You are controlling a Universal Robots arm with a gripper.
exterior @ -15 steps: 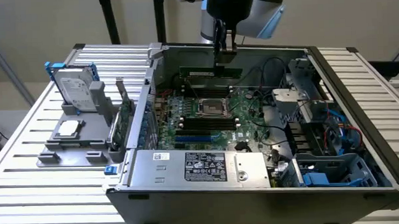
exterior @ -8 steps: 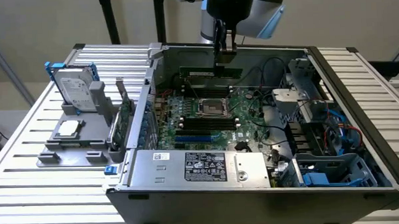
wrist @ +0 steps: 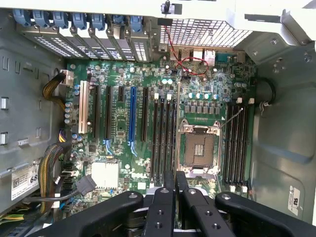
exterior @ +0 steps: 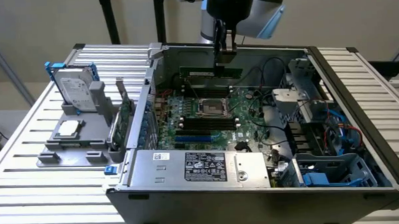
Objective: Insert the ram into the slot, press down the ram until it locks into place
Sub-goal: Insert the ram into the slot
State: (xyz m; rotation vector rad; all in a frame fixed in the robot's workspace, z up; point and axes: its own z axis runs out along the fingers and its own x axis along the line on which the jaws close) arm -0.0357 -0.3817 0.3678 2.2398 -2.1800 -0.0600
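My gripper (exterior: 224, 52) hangs over the far side of the open computer case, shut on the ram (exterior: 210, 71). The ram is a thin green stick, held level and on edge, above the motherboard (exterior: 246, 121) and touching nothing. In the wrist view the black fingers (wrist: 162, 210) clamp the ram (wrist: 177, 148), seen edge-on as a thin pale line. That line runs alongside a group of long black slots (wrist: 163, 138) beside the CPU socket (wrist: 201, 148). A second group of slots (wrist: 234, 143) lies on the socket's other side. In the exterior view, slots (exterior: 207, 124) lie in front of the socket.
The case's metal walls (exterior: 358, 101) ring the board. A power supply (exterior: 195, 166) and a blue drive cage (exterior: 328, 173) fill the near side. Cables (wrist: 54, 168) lie at the board's edge. On the exterior view's left, a hard drive (exterior: 76, 94) and a wider green card (exterior: 124, 117) stand in a grey holder.
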